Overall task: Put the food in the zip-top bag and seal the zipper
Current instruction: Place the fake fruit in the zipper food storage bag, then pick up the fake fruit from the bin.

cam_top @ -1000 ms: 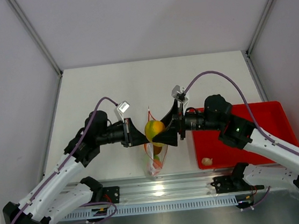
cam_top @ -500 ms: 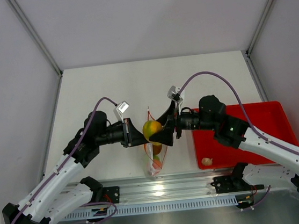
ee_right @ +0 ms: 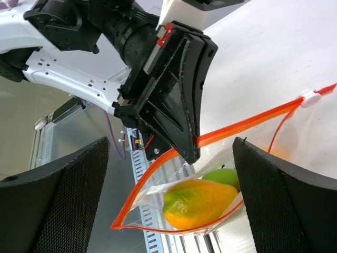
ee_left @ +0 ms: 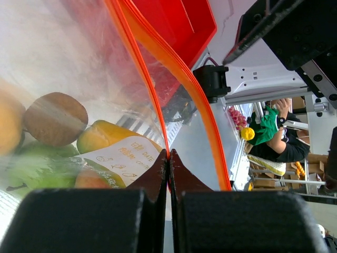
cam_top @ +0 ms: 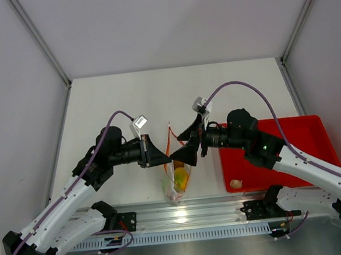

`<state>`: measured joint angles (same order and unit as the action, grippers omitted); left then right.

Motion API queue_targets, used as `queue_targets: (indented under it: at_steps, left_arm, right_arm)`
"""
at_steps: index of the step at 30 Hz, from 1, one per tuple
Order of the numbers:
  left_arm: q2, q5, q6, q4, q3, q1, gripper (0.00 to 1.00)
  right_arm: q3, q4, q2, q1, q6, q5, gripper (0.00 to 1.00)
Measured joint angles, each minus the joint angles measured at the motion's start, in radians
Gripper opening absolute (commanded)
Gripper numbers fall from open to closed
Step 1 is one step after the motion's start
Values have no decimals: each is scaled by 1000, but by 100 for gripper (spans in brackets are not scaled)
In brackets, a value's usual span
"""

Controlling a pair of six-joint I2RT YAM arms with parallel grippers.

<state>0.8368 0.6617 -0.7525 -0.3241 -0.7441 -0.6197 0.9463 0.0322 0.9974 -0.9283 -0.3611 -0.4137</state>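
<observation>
The left gripper (ee_left: 168, 158) is pinched tight on the zipper (ee_left: 138, 58) — black jaws together, the thin red-orange strip nipped right between the tips. That holds one lip of the zip-top bag (cam_top: 176, 188) up over the front of the white table (cam_top: 173, 96). The bag hangs below, clear, thin and crinkly, its mouth gaping in a long orange-edged slit. Inside, the food sits heaped at the bottom: a smooth oblong mango (ee_right: 200, 203), yellow-orange shading to green, with a glossy green apple (ee_right: 224, 176) tucked against it. From the left wrist there's also a round, matte brown kiwi (ee_left: 55, 118) pressed to the film near a white handwritten label (ee_left: 124, 158). A small white slider tab (ee_right: 310, 96) rides at the far end of the strip. The right gripper (cam_top: 176, 148) hangs just beside the mouth — its two broad, pebble-textured black fingers (ee_right: 52, 205) spread wide apart, nothing between them. Off to the right, the glossy red tray (cam_top: 295, 144) lies flat, one tiny beige piece (cam_top: 236, 183) resting near its front left corner.
</observation>
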Motion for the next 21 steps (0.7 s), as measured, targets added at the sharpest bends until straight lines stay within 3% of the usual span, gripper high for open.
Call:
queue_targets:
  at_steps: [4,12,21]
  left_arm:
    - [0,0,0,0,0,0,1]
    - [0,0,0,0,0,0,1]
    - [1,-5,5,-24,-5,0,1]
  right_arm:
    - [9,44,0,0,-6,72,99]
    - [97,237,-1,13,-112,465,100]
    - [135,449,-28,194,-238,580,99]
